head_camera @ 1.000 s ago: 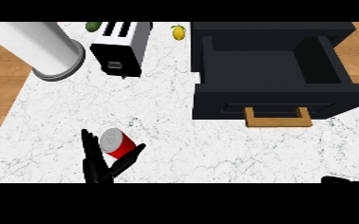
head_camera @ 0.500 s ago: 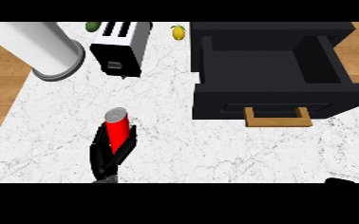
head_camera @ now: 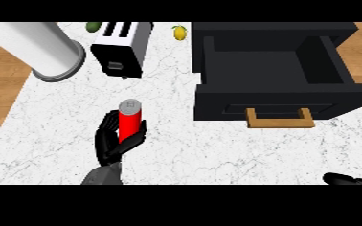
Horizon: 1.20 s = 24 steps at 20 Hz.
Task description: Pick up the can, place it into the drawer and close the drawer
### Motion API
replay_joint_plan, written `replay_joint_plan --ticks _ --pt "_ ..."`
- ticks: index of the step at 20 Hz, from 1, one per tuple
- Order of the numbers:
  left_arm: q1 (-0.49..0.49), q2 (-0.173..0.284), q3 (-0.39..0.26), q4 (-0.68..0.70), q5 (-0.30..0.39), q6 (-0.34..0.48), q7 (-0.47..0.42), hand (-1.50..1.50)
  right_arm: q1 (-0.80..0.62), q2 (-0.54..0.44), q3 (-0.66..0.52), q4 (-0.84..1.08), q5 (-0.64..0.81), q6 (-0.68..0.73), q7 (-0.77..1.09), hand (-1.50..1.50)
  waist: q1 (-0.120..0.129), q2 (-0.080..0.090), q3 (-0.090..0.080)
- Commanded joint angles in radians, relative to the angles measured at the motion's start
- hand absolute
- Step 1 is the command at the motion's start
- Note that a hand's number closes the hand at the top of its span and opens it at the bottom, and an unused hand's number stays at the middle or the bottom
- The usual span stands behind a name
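Observation:
A red can with a grey lid stands upright in my left hand, whose fingers and thumb curl round its lower part, above the white marble counter at lower left. The black drawer is pulled open at the right, nothing inside it, with a wooden handle on its front. The can is well to the left of the drawer front. Only a dark tip of my right hand shows at the lower right edge.
A black and white toaster stands at the back, with a large white cylinder to its left. A yellow lemon and a green fruit lie at the back edge. Wooden floor shows beyond the counter's left edge.
The can has turned from tilted to upright in my left hand and has risen and shifted a little to the right. The drawer and the right hand have not moved.

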Motion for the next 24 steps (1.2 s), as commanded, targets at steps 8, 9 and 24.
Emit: replay_joint_plan --ticks 8,9,24 --pt "-0.372 0.113 -0.042 0.163 -0.047 -0.29 0.209 1.5 -0.002 -0.028 -0.073 0.03 -0.07 0.025 -0.031 -1.5 -0.016 0.002 0.0" --pt "-0.392 0.122 -0.037 0.17 -0.044 -0.323 0.228 1.5 0.036 -0.003 -0.017 -0.032 -0.023 0.024 -0.01 -1.5 -0.015 0.002 0.0" --pt "-0.638 0.093 -0.061 -0.091 -0.146 -0.191 0.633 1.5 -0.078 0.011 0.012 0.026 0.06 -0.052 0.021 -1.5 0.006 0.0 0.0"
